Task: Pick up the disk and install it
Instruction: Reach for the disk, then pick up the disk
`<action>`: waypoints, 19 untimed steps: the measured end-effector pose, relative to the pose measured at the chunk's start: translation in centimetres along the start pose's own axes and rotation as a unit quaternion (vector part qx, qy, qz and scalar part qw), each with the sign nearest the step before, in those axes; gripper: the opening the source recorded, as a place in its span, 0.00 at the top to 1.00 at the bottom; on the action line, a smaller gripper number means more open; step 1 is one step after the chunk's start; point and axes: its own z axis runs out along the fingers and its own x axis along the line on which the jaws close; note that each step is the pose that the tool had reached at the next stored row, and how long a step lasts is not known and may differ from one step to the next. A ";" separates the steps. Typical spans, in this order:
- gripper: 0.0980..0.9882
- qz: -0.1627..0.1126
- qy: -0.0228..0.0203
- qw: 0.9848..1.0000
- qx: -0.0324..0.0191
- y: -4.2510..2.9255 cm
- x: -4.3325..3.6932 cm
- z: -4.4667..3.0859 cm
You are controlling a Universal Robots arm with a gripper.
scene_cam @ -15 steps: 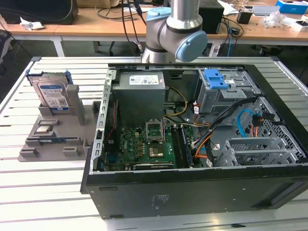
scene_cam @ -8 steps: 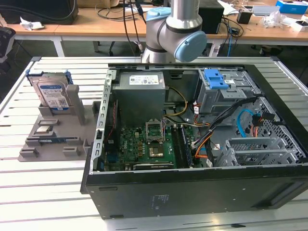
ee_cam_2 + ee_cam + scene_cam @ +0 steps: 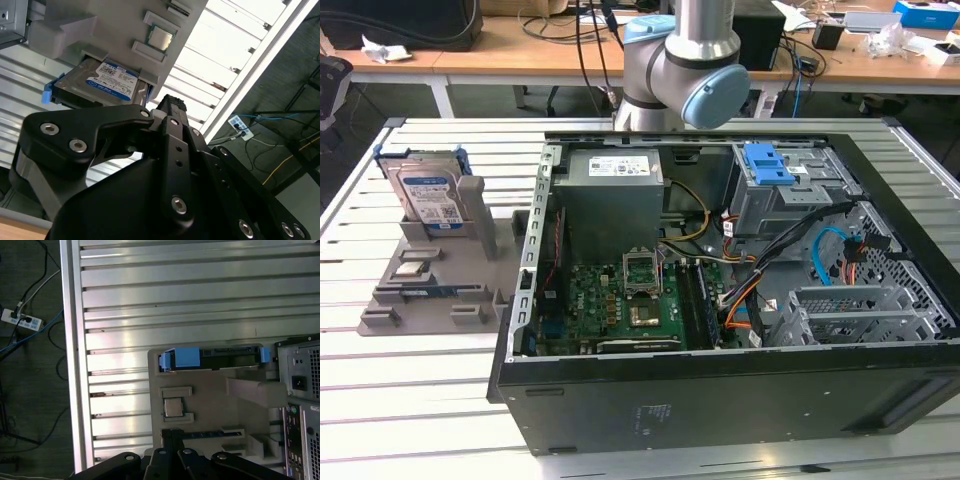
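An open black computer tower case (image 3: 720, 405) lies on its side on the slatted aluminium table (image 3: 400, 400), green motherboard (image 3: 620, 300) showing, grey power supply box with a white label (image 3: 610, 195) at the far side, grey metal drive cage with a blue plastic latch (image 3: 790, 205) on the exterior view's right. Beside it on the exterior view's left, a grey plastic fixture tray (image 3: 430, 295) carries a small square silver processor chip (image 3: 412, 268).

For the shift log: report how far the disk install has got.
Nothing looks done: the silver hard drive with blue plastic frame stands in its grey holder beside the open black computer case. In hand: the gripper hangs above the holder, apart from the drive. Left: pickup and installing.
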 end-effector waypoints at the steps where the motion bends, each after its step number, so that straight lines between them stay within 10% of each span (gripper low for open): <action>1: 0.99 0.000 0.000 1.000 0.000 0.00 0.00 0.00; 9: 0.99 -0.014 0.000 1.000 0.000 0.01 0.00 0.00; 16: 0.99 -0.078 0.002 0.997 -0.001 0.01 0.00 0.00; 19: 0.99 -0.115 0.003 0.993 -0.002 0.02 0.00 0.00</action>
